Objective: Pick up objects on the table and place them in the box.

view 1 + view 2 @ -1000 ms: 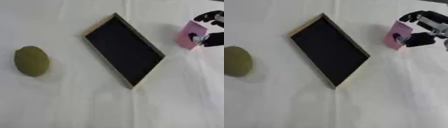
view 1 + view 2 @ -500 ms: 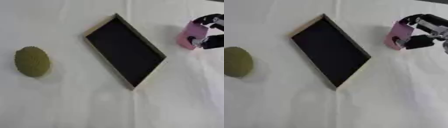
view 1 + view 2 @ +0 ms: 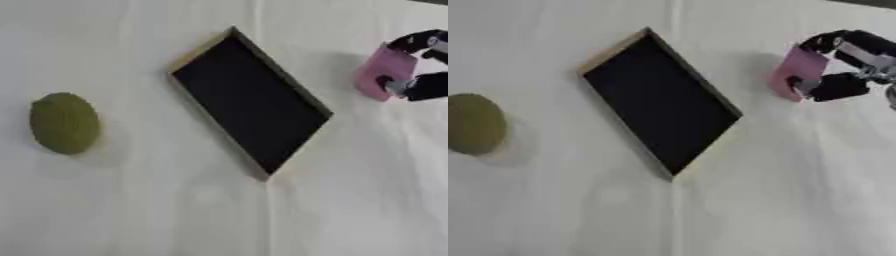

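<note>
My right hand (image 3: 846, 65) comes in from the right edge with fingers above and thumb below a pink block (image 3: 796, 73), curled round it. The block is held tilted, to the right of the box and apart from it. The box (image 3: 661, 102) is a shallow rectangular tray with a black inside and a tan rim, lying diagonally in the middle of the table. A round olive-green object (image 3: 64, 122) lies on the cloth far to the left. My left hand shows in neither view.
A white cloth (image 3: 175, 210) covers the whole table, with a fold line running down the middle.
The right hand has stayed round the pink block and tilted it, shifting slightly down; the box and green object have not moved.
</note>
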Action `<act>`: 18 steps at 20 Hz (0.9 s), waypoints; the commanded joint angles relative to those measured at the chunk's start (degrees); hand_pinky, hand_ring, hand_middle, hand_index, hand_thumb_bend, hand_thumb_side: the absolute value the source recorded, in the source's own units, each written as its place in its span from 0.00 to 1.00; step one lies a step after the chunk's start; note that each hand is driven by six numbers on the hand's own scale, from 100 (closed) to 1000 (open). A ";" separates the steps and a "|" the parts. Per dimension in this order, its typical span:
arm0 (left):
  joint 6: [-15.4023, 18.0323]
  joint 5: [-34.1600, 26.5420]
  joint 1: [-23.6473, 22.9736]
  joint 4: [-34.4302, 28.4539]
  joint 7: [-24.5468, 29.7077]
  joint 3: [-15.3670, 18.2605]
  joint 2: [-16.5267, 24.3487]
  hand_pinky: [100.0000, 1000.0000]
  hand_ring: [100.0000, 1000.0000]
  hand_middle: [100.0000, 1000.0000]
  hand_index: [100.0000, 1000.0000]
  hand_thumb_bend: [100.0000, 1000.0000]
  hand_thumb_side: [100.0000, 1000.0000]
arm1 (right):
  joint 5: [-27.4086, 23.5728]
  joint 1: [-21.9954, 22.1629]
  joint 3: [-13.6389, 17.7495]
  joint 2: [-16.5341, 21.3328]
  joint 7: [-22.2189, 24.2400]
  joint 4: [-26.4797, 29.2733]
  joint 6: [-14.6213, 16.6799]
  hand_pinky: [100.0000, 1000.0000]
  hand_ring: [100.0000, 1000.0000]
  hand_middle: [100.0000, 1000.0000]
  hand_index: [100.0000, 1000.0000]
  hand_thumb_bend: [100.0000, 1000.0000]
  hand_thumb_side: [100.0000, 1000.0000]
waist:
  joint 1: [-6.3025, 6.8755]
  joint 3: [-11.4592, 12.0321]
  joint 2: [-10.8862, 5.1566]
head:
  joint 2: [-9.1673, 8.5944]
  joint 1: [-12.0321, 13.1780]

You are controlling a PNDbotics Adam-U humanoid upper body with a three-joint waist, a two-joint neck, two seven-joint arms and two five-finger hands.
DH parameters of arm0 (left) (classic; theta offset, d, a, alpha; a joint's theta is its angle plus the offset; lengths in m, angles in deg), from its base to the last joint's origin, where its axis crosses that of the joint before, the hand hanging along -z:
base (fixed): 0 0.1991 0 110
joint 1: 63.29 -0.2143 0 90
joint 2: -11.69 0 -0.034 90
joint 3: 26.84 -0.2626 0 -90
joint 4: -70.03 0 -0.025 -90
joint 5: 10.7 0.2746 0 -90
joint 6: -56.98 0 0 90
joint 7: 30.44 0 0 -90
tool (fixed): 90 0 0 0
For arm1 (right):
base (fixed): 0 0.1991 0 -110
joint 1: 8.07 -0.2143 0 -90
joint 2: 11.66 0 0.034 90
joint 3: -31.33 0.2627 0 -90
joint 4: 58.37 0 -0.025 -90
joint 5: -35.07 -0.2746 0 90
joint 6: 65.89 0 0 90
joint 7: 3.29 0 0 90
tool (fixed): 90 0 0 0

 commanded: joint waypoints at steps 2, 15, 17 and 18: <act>-0.03 -0.09 0.43 -1.02 0.20 0.34 1.02 0.85 0.78 0.75 0.83 0.00 0.67 | -1.36 1.03 0.51 1.03 -1.89 1.39 -0.59 0.81 0.72 0.56 0.82 0.19 0.24 | 0.32 -0.01 -0.90 | -0.74 -0.18; -0.54 -0.02 0.33 -1.02 0.76 0.20 0.99 0.85 0.78 0.74 0.83 0.00 0.67 | -5.80 2.02 0.94 1.00 -16.01 4.98 -1.95 0.67 0.34 0.38 0.71 0.11 0.00 | 0.39 -0.14 -1.25 | -0.28 -0.21; -0.70 -0.01 0.33 -1.02 0.86 0.16 0.98 0.85 0.78 0.74 0.83 0.00 0.67 | -6.68 2.38 1.23 1.19 -16.94 6.66 -2.10 0.66 0.33 0.37 0.70 0.07 0.00 | 0.37 -0.23 -1.43 | -0.16 -0.20; -0.76 -0.02 0.33 -1.02 0.90 0.14 0.98 0.85 0.78 0.74 0.83 0.00 0.67 | -7.15 2.56 1.36 1.29 -17.23 7.44 -2.24 0.66 0.33 0.37 0.70 0.05 0.00 | 0.36 -0.26 -1.53 | -0.13 -0.19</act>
